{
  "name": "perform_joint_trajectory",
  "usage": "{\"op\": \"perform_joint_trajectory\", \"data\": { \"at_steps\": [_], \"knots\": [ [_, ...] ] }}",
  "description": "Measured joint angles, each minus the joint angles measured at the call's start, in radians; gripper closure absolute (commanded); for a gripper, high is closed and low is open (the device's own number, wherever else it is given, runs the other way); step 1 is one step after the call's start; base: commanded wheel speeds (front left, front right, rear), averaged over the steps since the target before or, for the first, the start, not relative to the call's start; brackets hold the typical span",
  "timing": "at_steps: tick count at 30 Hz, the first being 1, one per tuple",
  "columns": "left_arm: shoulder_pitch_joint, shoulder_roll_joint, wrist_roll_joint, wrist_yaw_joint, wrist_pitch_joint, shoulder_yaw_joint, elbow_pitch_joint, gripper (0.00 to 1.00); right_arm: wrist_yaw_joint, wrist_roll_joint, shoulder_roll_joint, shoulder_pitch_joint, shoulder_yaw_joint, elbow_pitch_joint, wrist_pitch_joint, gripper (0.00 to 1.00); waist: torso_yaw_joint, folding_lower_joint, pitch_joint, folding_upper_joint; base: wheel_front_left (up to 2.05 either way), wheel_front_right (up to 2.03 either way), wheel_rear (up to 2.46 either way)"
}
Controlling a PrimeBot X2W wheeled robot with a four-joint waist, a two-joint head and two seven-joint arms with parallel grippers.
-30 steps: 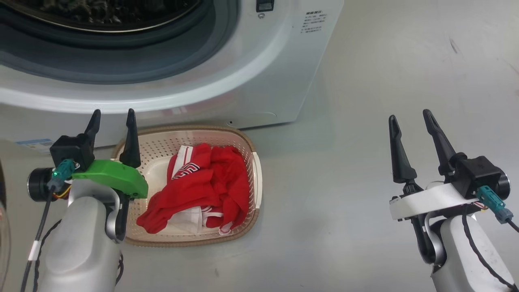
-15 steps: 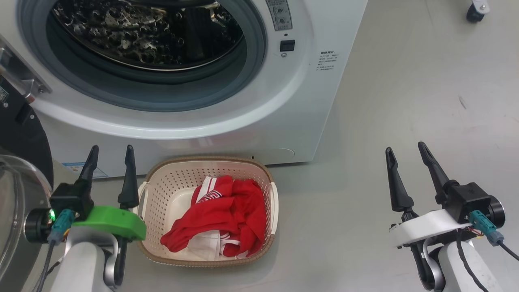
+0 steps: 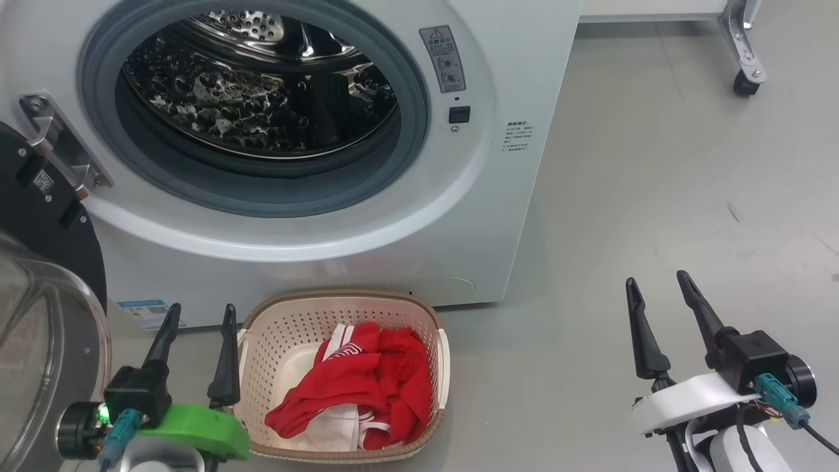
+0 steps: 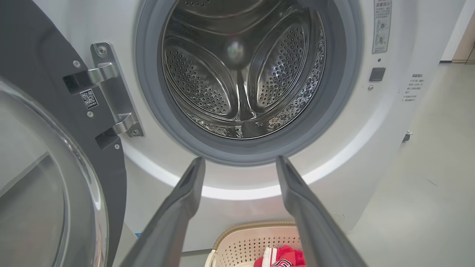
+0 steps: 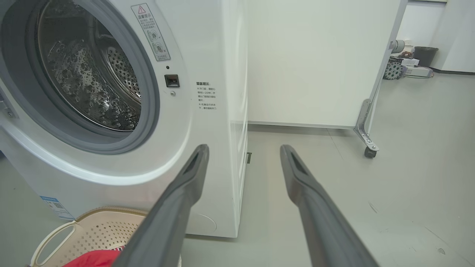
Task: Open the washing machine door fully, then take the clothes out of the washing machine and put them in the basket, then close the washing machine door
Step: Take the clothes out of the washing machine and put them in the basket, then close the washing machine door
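Grey smooth floor [image 3: 623,196], big white front-loading washing machine [image 3: 505,216] standing open, both my pincers released.

Just right of my left gripper [image 3: 202,308], whose fingers stand spread and hold nothing, sits the small cream perforated plastic basket [image 3: 341,298] with its brown braided rim. The bright red fabric garment with white trim [image 3: 367,387] lies bunched inside it. Off that gripper's left the round black-rimmed glass door [image 3: 39,341] hangs swung wide, and ahead of its fingertips I see the steel drum [image 4: 241,74]. My right gripper [image 3: 656,278] hovers well apart over bare floor, fingers parted, gripping nothing.
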Motion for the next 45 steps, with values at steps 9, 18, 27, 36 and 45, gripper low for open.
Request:
{"op": "perform_joint_trajectory", "data": {
  "at_steps": [9,18,27,36,45],
  "knots": [
    [0.067,0.002,0.008,0.008,0.016,-0.015,-0.058,0.0,-0.001,0.001,0.0,0.029,-0.001,-0.01,0.001,0.0,-0.017,0.0,-0.042,0.0,0.0,0.0,0.0],
    [0.106,0.011,0.019,0.031,0.043,-0.015,-0.116,0.0,-0.009,0.002,0.0,0.038,-0.001,-0.025,0.001,0.0,-0.023,0.0,-0.051,0.0,0.0,0.0,0.0],
    [0.126,0.019,0.025,0.047,0.063,-0.015,-0.167,0.0,-0.009,0.002,0.0,0.044,0.0,-0.039,0.011,0.0,-0.026,0.0,-0.053,0.0,0.0,0.0,0.0],
    [0.146,0.021,0.026,0.057,0.084,-0.016,-0.202,0.0,-0.009,0.008,0.0,0.052,0.0,-0.046,0.019,0.0,-0.027,0.0,-0.056,0.0,0.0,0.0,0.0],
    [0.164,0.024,0.03,0.061,0.108,-0.02,-0.231,0.0,-0.01,0.01,0.0,0.058,0.001,-0.056,0.02,0.0,-0.026,0.0,-0.054,0.0,-0.08,0.08,0.0]
  ]
}}
